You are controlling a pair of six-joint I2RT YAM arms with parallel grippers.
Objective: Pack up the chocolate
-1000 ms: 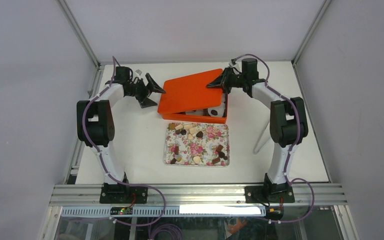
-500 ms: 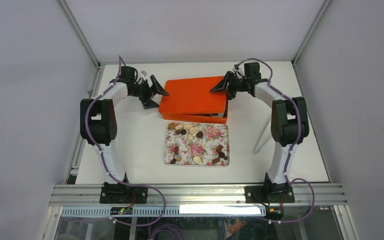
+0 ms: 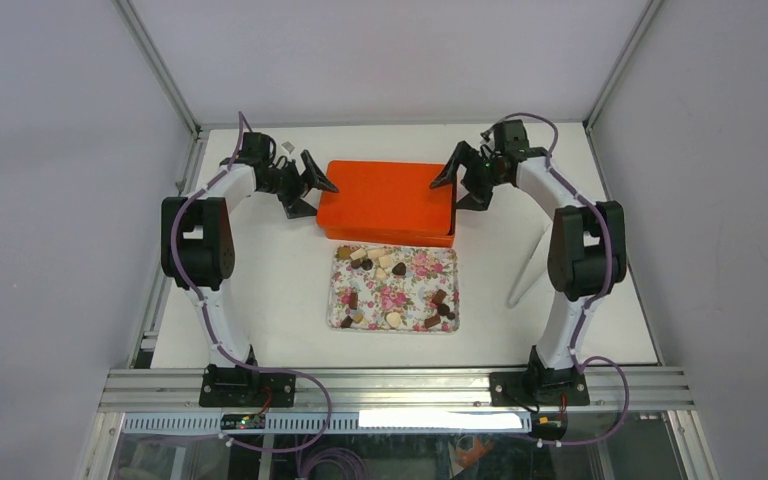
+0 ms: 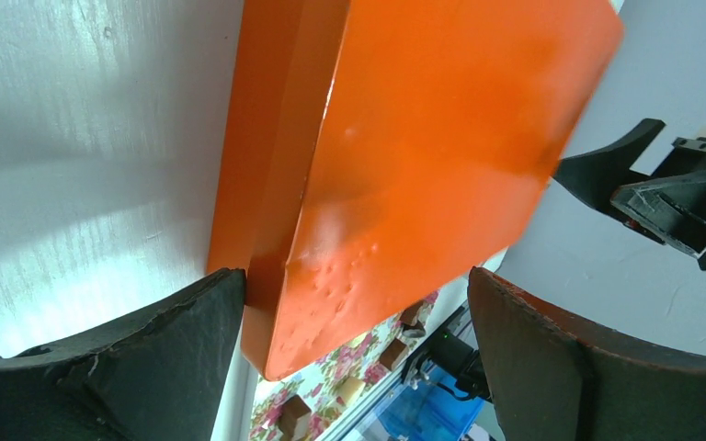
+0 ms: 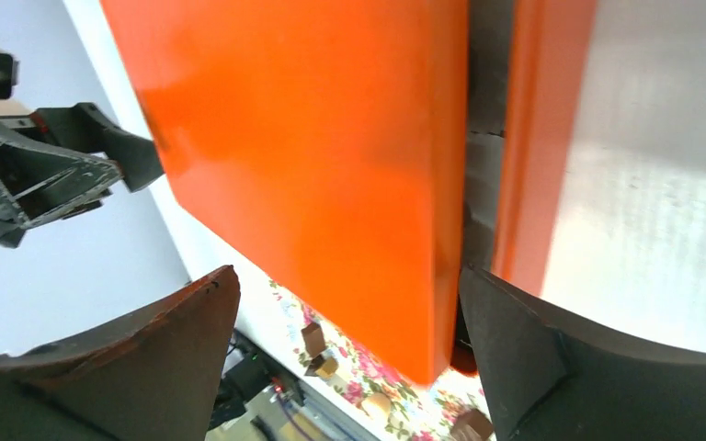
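Several small chocolate pieces point(image 3: 398, 269), dark brown and tan, lie scattered on the flower-print tray point(image 3: 410, 300). Behind the tray an orange box point(image 3: 388, 232) stands with its orange lid point(image 3: 388, 195) lying flat on top. My left gripper point(image 3: 317, 198) is open at the box's left end, its fingers straddling the lid's corner point(image 4: 331, 303) without gripping. My right gripper point(image 3: 451, 194) is open at the right end, holding nothing. In the right wrist view a dark gap shows between the lid point(image 5: 313, 138) and the box wall point(image 5: 533, 138). What the box contains is hidden.
A white table point(image 3: 260, 290) carries everything, and grey walls close it in on three sides. A thin white rod point(image 3: 528, 268) leans at the right of the tray. A metal rail point(image 3: 390, 385) runs along the near edge by the arm bases.
The lid, held tilted a second ago by my right gripper, has come down flat on the box. My right gripper has opened, let it go and drawn back right. The left arm barely moved.
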